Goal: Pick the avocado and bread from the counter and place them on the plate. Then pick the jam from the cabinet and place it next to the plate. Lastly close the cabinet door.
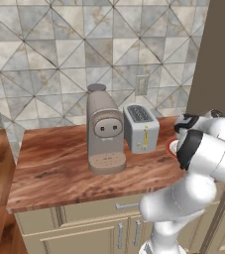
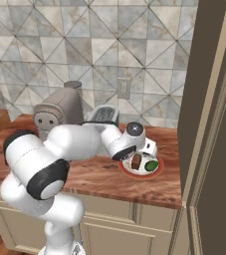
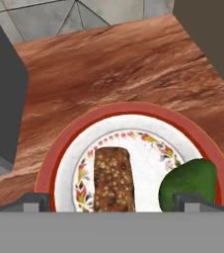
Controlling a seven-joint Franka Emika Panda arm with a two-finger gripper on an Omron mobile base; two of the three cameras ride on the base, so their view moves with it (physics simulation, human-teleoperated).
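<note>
Tool (image 3: 111,201) spread wide, holding nothing, above bread (image 3: 113,179) and avocado (image 3: 188,184) on plate (image 3: 64,143).

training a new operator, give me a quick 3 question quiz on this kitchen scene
1. True or false: the bread lies on the plate.
2. Which item sits beside the bread on the plate: A) jam jar, B) avocado, C) bottle?
3. Fill in: above the plate the gripper is ____ (open or shut).

Key:
1. True.
2. B; the two lie apart, not touching.
3. Open, holding nothing.
</note>
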